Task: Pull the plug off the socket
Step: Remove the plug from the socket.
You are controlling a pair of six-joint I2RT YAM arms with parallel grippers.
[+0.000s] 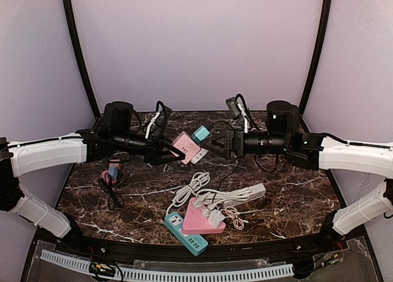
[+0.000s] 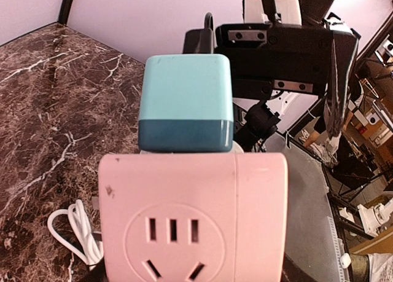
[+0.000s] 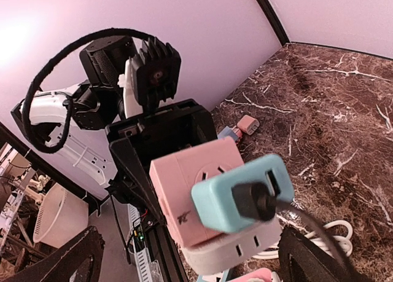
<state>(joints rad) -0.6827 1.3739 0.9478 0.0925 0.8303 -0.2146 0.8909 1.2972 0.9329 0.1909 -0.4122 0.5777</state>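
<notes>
The socket [image 1: 185, 146] is a pink cube with a white side part, held above the table's middle by my left gripper [image 1: 171, 150], which is shut on it. The plug [image 1: 201, 133] is a teal block seated against the socket's far face [image 2: 193, 214], with a black cable end stuck in it [image 3: 255, 201]. In the right wrist view the plug [image 3: 239, 193] sits between the fingers of my right gripper [image 3: 190, 263], which stands wide open and touches nothing. The left wrist view shows the plug [image 2: 186, 104] on top of the pink cube.
On the marble table [image 1: 295, 196] below lie a teal power strip [image 1: 184, 231], a pink triangular socket [image 1: 202, 219], a white power strip [image 1: 244, 193] and looped white cables [image 1: 193, 187]. A small pink and blue adapter [image 1: 111, 171] lies at the left.
</notes>
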